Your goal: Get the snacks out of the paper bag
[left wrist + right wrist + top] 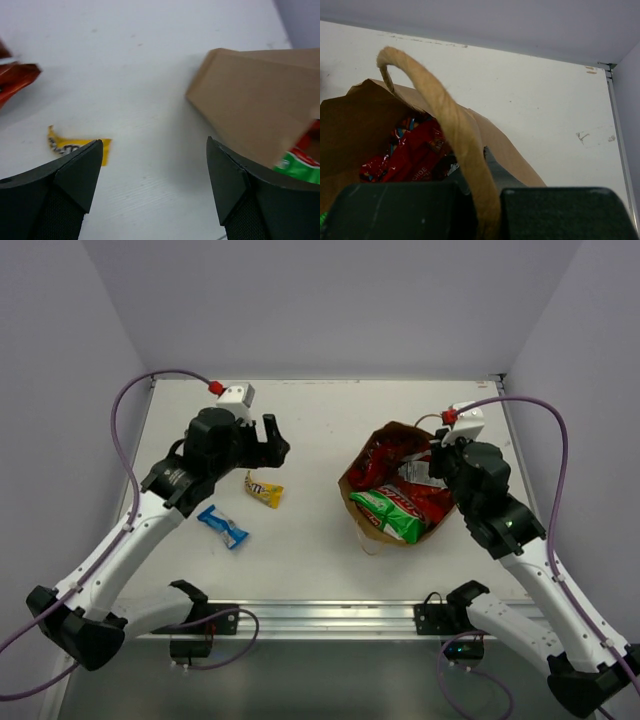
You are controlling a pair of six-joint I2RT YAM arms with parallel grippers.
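only a few letters can be read; print on the red packet [417, 160] and green-white packet [388, 512] is mostly too blurred.

Lighting even and diffuse; white tabletop [320, 560] bright, shadows faint and soft. Left wrist view soft, paper bag [250, 100] edges blurred. Right wrist view: near handle [460, 145] slightly out of focus.
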